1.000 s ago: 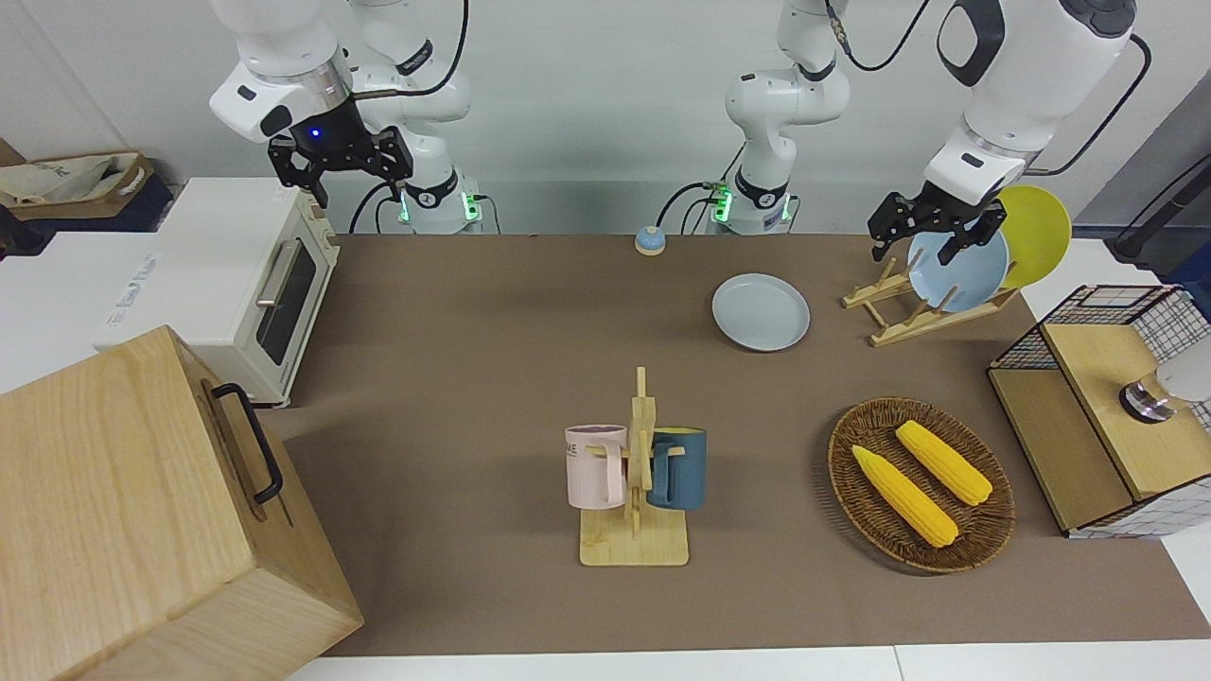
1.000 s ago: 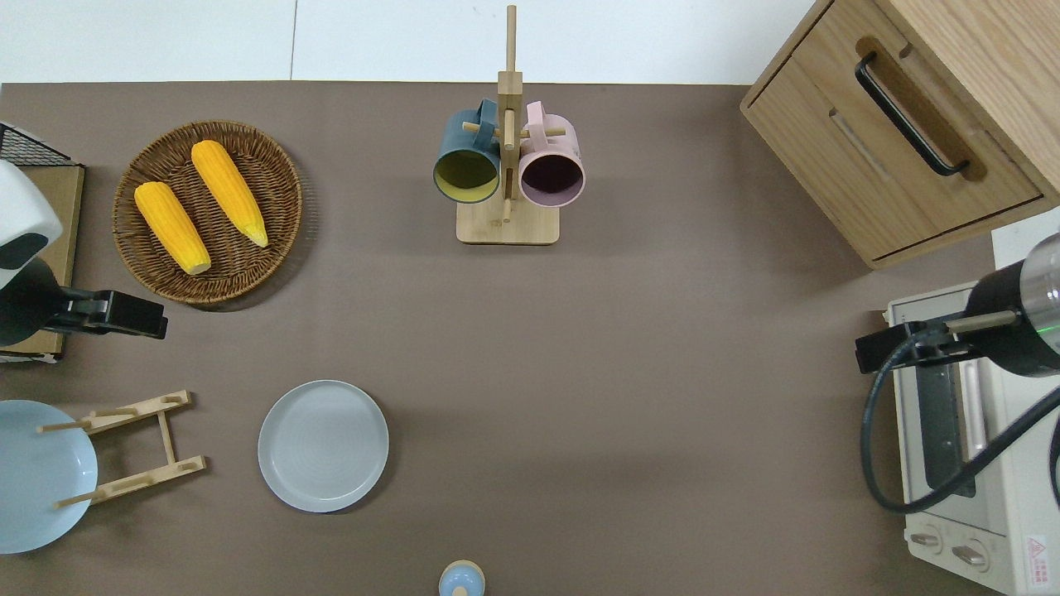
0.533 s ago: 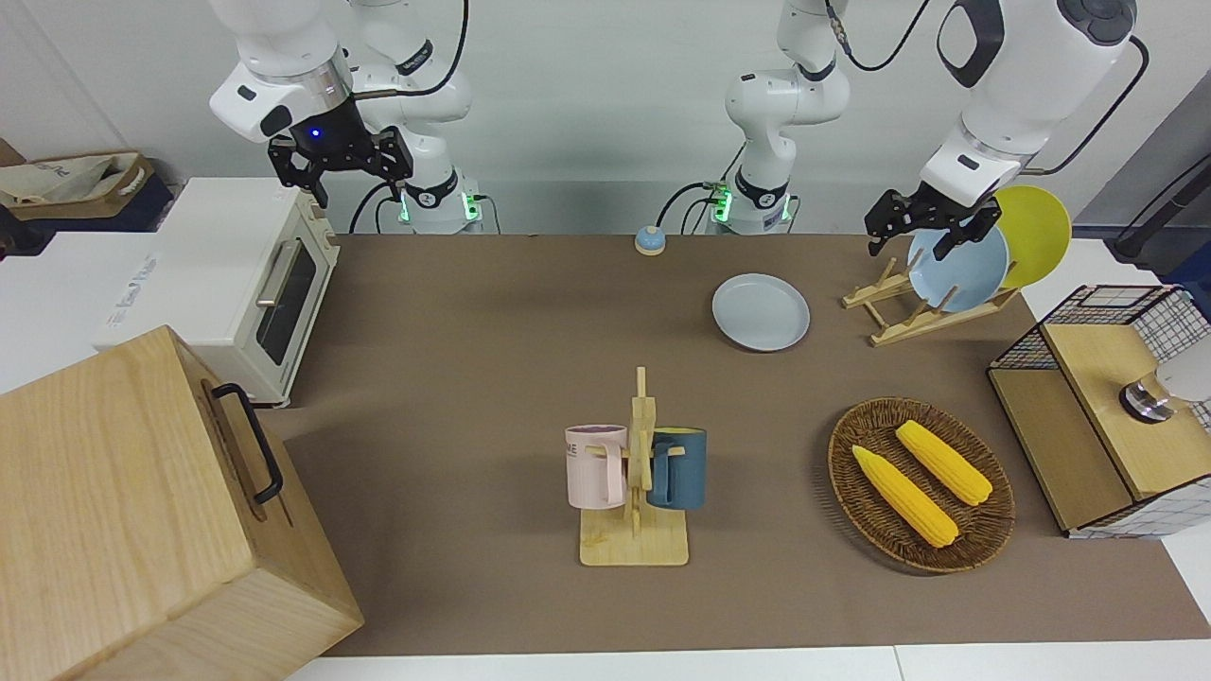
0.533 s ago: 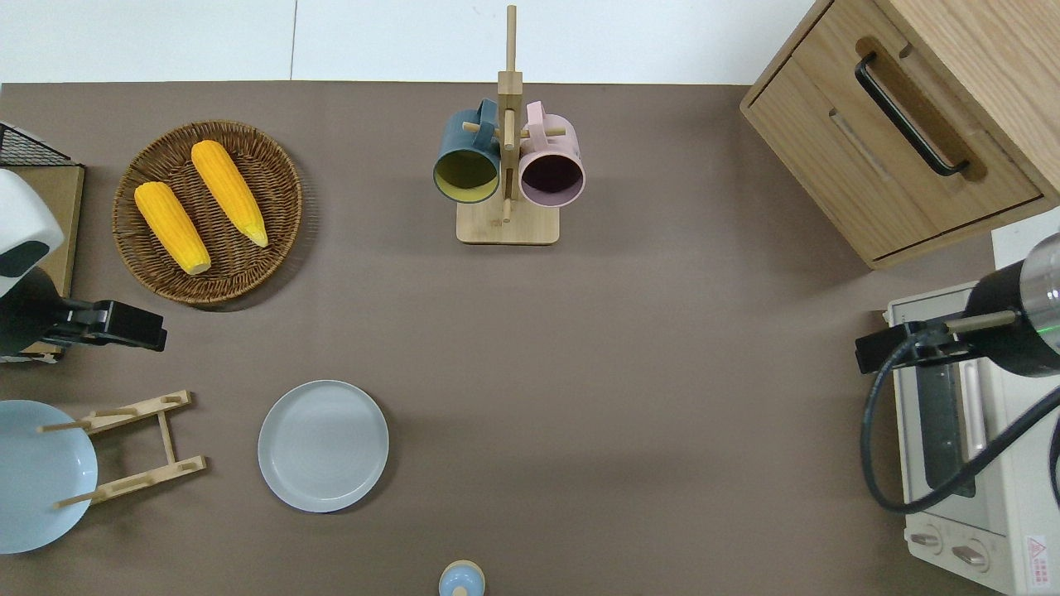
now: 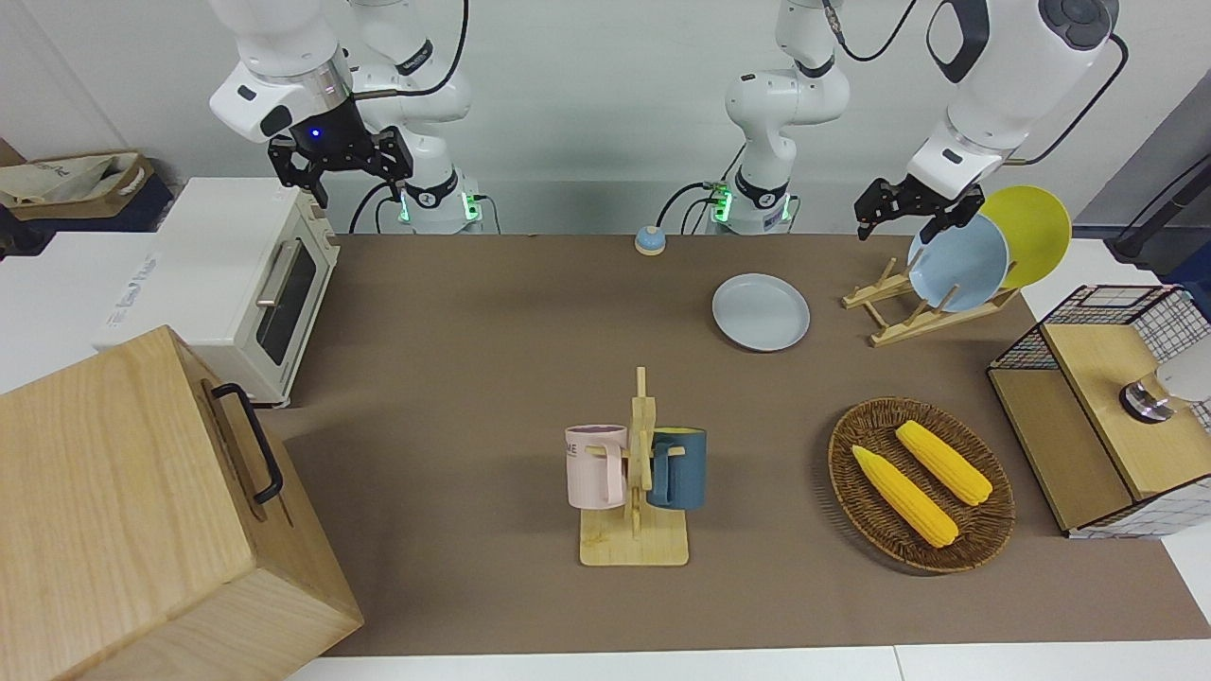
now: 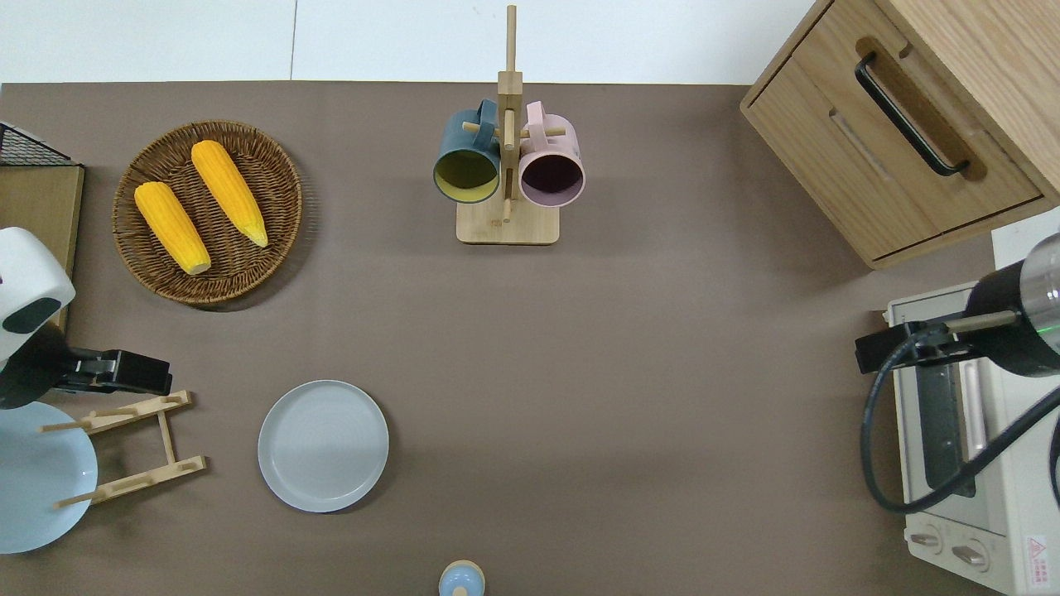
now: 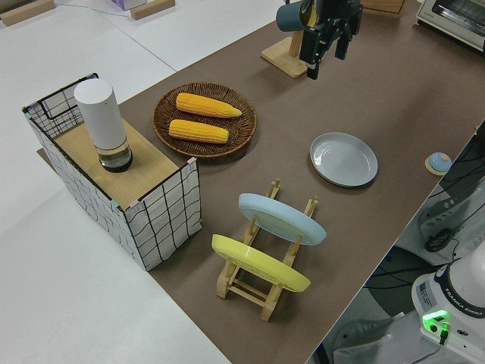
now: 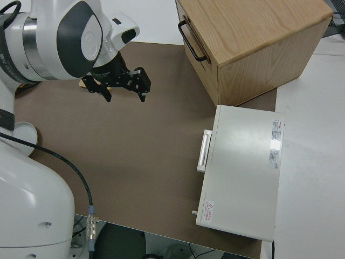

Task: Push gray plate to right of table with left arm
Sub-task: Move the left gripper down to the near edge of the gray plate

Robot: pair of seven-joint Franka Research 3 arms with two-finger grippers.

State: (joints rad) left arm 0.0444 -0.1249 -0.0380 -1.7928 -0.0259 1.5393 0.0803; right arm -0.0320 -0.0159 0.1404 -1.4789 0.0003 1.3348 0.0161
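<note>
The gray plate (image 5: 761, 311) (image 6: 323, 444) (image 7: 344, 158) lies flat on the brown table (image 5: 473, 312), near the robots' edge and beside the wooden plate rack (image 6: 132, 447). My left gripper (image 5: 901, 219) (image 6: 141, 382) (image 7: 326, 57) hangs open and empty in the air over the rack's bare end. It is clear of the gray plate, toward the left arm's end of the table. My right gripper (image 5: 359, 184) (image 8: 125, 96) is open, and that arm is parked.
The rack holds a sky-blue plate (image 5: 957, 262) and a yellow plate (image 5: 1036, 232). Also on the table are a wicker basket (image 5: 984, 530) with two corn cobs, a mug tree (image 5: 636, 473), a small bell (image 5: 649, 240), a toaster oven (image 5: 246, 284), a wooden cabinet (image 5: 142, 511) and a wire-sided box (image 5: 1107, 416).
My left gripper has drawn back toward the robots a little. The gray plate and the right arm have not moved.
</note>
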